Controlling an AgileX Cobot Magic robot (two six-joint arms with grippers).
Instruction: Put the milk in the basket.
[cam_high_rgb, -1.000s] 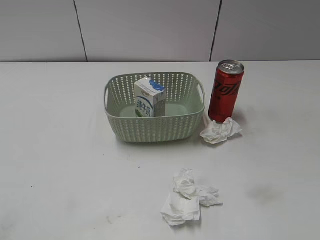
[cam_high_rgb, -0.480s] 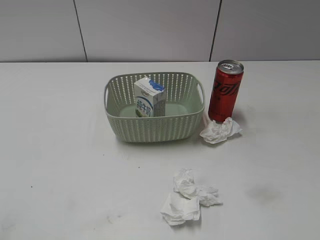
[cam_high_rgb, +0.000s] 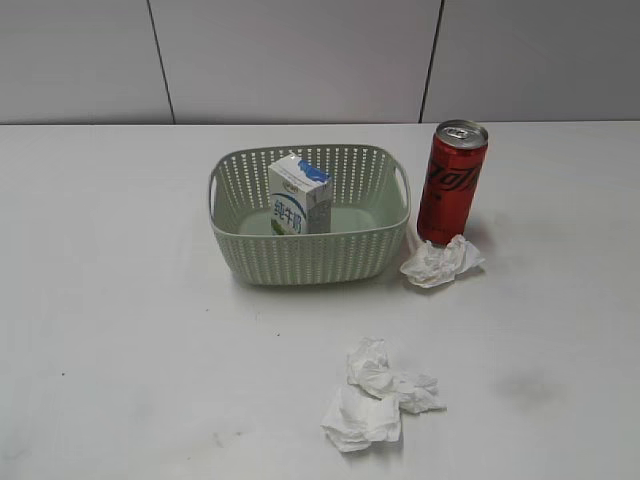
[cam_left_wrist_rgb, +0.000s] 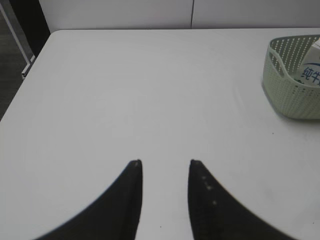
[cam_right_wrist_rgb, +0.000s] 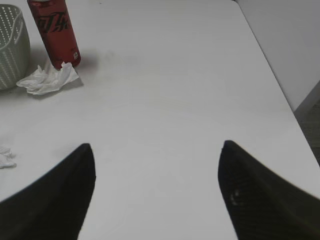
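The milk (cam_high_rgb: 299, 195), a small white carton with a blue top, stands upright inside the pale green basket (cam_high_rgb: 310, 255) at the middle back of the table. The left wrist view shows the basket (cam_left_wrist_rgb: 292, 92) at its right edge with a bit of the milk (cam_left_wrist_rgb: 312, 74) inside. My left gripper (cam_left_wrist_rgb: 164, 162) is open and empty over bare table, far left of the basket. My right gripper (cam_right_wrist_rgb: 157, 146) is open wide and empty over bare table, right of the basket (cam_right_wrist_rgb: 11, 47). Neither gripper shows in the exterior view.
A tall red soda can (cam_high_rgb: 452, 182) stands right of the basket, also in the right wrist view (cam_right_wrist_rgb: 54, 31). A crumpled tissue (cam_high_rgb: 442, 262) lies at its foot (cam_right_wrist_rgb: 47, 79). A larger crumpled tissue (cam_high_rgb: 378, 395) lies nearer the front. The table's left edge (cam_left_wrist_rgb: 22, 82) and right edge (cam_right_wrist_rgb: 280, 85) show.
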